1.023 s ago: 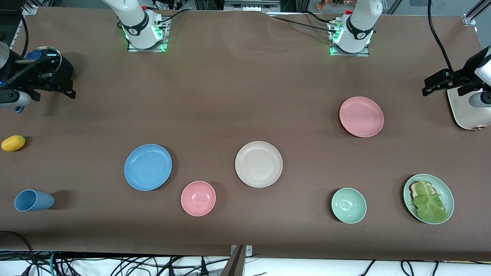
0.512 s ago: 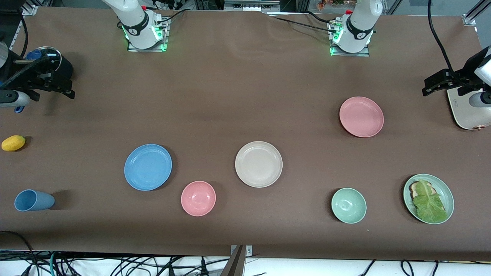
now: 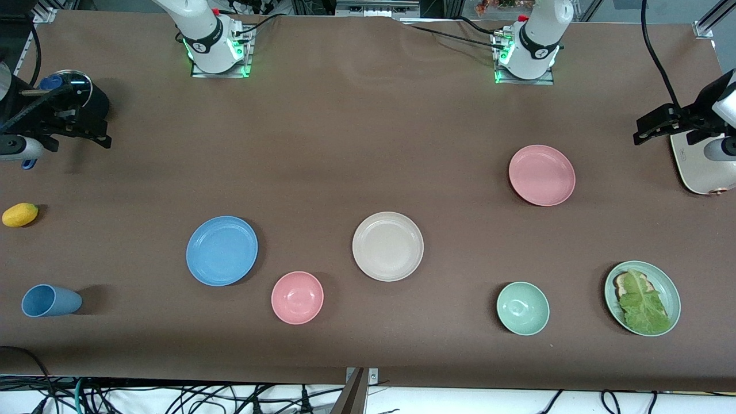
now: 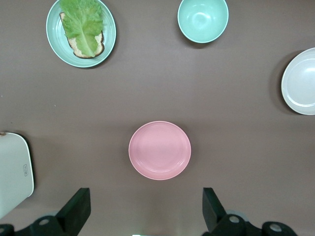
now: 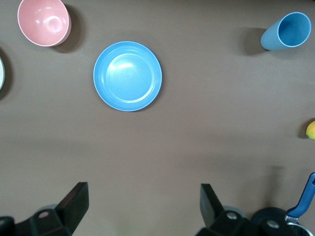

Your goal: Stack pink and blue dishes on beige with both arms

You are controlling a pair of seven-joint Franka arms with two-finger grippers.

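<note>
The salmon pink plate (image 3: 541, 175) lies toward the left arm's end of the table and also shows in the left wrist view (image 4: 159, 150). The sky blue plate (image 3: 222, 250) lies toward the right arm's end, also in the right wrist view (image 5: 127, 75). Between them sits the beige plate (image 3: 387, 246), with nothing on it. My left gripper (image 3: 650, 125) hangs open and empty high over the table edge beside a white appliance; its jaws (image 4: 145, 196) frame bare cloth short of the pink plate. My right gripper (image 3: 92, 127) is open and empty over the opposite end (image 5: 142, 194).
A pink bowl (image 3: 297, 297) sits close to the blue plate. A green bowl (image 3: 522, 308) and a green plate (image 3: 662, 282) with lettuce lie near the front. A blue cup (image 3: 50, 301) lies on its side, a yellow fruit (image 3: 20, 214) nearby. A black pot (image 3: 72, 92) and the white appliance (image 3: 698, 167) flank the ends.
The right gripper has not moved. The dishes and the left gripper have not moved.
</note>
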